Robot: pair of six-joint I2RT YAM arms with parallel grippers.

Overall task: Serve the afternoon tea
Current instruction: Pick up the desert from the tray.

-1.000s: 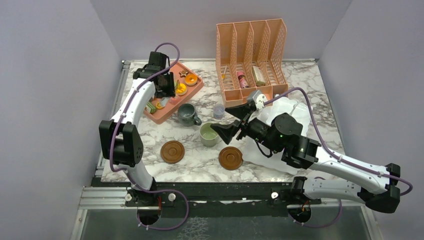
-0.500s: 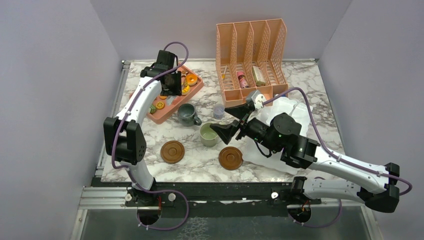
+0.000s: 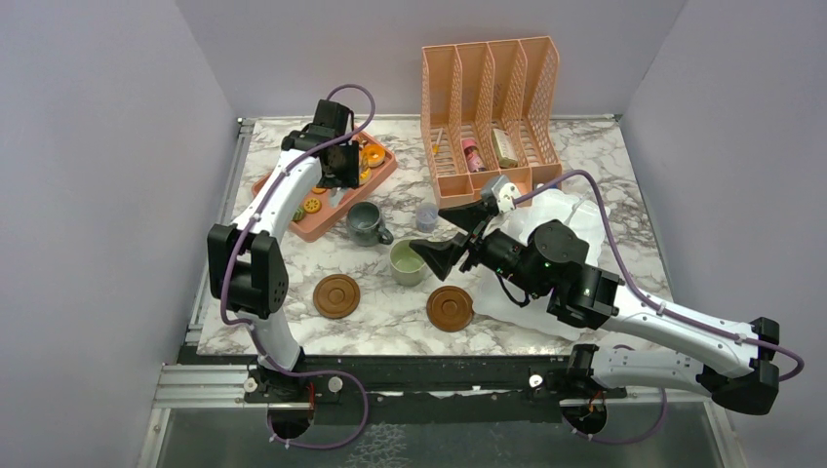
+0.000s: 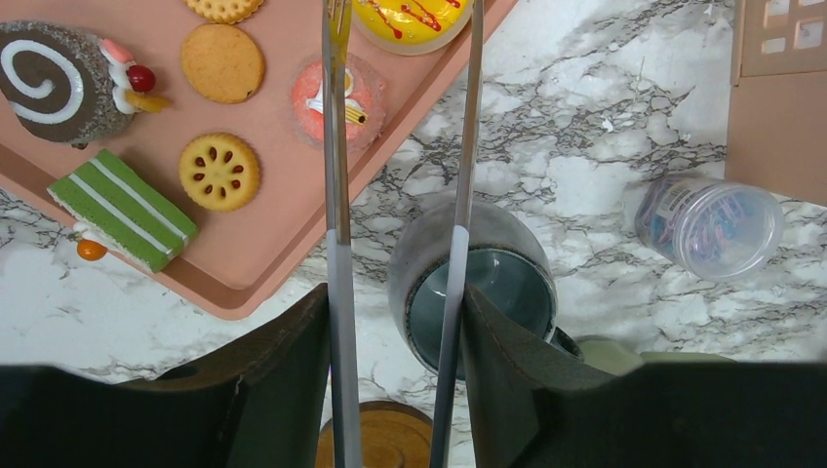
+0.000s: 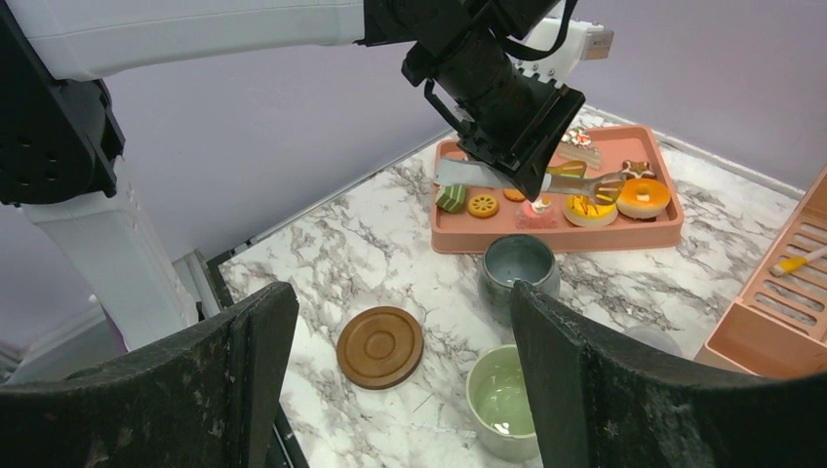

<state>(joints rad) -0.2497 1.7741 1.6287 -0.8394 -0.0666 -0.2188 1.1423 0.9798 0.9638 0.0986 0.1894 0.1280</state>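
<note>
tea things out on the counter, tongs over the tray

top view: left hand (image 3: 336, 164) hangs above the pink tray (image 3: 317, 232) of sweets; grey-blue mug (image 3: 366, 222) just beside the tray, pale green mug (image 3: 407, 261) near the brown coasters (image 3: 336, 295). left wrist view: hand grasping silver tongs (image 4: 337, 195), blades apart over a pink cake (image 4: 310, 97). right wrist view: right hand (image 5: 402, 292) released, above the green mug.

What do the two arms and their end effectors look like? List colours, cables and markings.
Both the left arm and right arm have white rounded links, chunky black joints and a purple cable looping along them. A small green light glows on the right arm. The left end effector and right end effector each have two broad matt black fingers. No markings are readable.
</note>
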